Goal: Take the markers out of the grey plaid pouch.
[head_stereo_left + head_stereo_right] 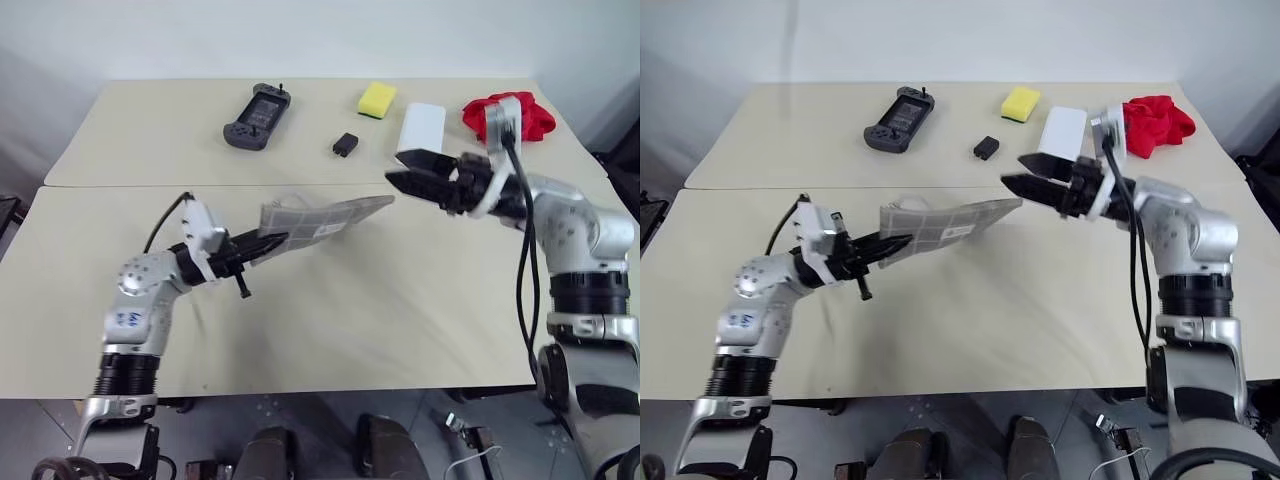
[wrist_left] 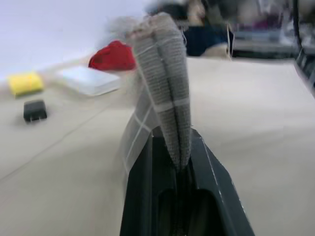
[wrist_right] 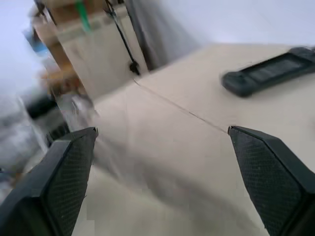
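Now pouch (image 1: 325,219) end pinched in left gripper (image 1: 268,243).

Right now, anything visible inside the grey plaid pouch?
No. The grey plaid pouch hangs clamped in the left gripper above the table; its fabric hides the inside, so no markers show.

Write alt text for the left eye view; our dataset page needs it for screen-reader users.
The left gripper holds the grey plaid pouch lifted above the table, while the open right gripper hovers near its far end. Behind lie a game controller, yellow sponge and red cloth.
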`<state>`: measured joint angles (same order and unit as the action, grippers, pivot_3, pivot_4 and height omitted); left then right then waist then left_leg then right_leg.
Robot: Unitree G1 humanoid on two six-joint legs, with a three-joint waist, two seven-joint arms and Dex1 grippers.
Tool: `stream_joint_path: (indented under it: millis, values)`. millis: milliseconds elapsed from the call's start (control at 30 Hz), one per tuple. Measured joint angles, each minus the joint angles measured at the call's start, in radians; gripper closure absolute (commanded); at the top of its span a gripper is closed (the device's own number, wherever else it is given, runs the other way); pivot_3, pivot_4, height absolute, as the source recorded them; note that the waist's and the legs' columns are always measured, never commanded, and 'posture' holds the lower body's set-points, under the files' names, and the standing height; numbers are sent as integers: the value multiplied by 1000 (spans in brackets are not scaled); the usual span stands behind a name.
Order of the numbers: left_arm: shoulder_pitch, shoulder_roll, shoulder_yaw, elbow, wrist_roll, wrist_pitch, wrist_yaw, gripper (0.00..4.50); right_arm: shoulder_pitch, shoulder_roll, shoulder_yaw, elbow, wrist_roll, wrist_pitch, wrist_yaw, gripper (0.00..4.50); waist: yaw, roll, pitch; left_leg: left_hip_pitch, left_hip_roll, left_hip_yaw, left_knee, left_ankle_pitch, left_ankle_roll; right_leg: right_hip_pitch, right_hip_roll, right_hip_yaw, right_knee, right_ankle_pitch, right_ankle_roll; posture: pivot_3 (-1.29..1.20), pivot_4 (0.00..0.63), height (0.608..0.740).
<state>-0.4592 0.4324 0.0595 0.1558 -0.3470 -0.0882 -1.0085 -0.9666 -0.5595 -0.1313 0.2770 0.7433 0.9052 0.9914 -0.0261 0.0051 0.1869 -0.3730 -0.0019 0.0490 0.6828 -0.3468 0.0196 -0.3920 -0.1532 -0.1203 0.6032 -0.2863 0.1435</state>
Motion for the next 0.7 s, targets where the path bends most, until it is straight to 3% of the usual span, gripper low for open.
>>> stream_joint_path:
  millis: [233, 433, 700]
  values:
    - [47, -20, -78, 135, 151, -352, -4, 4500, -58, 18, 95, -16, 46, 379, -91, 50, 8, 0, 0, -4, -1, 4, 1, -1, 1, -2, -2, 0, 0, 0, 0, 0, 150, 740]
    - [90, -21, -101, 129, 160, -403, 10, 4500, -73, -5, 193, -13, 33, 488, -62, 50, 18, 0, 0, -4, -1, 3, 1, -1, 2, -3, -2, 0, 0, 0, 0, 0, 150, 740]
    - [130, 7, -108, 103, 167, -411, 27, 4500, -88, 6, 199, -3, 75, 678, -36, 50, 22, 0, 0, -3, -1, 0, 1, -1, 2, -3, -2, 0, 0, 0, 0, 0, 150, 740]
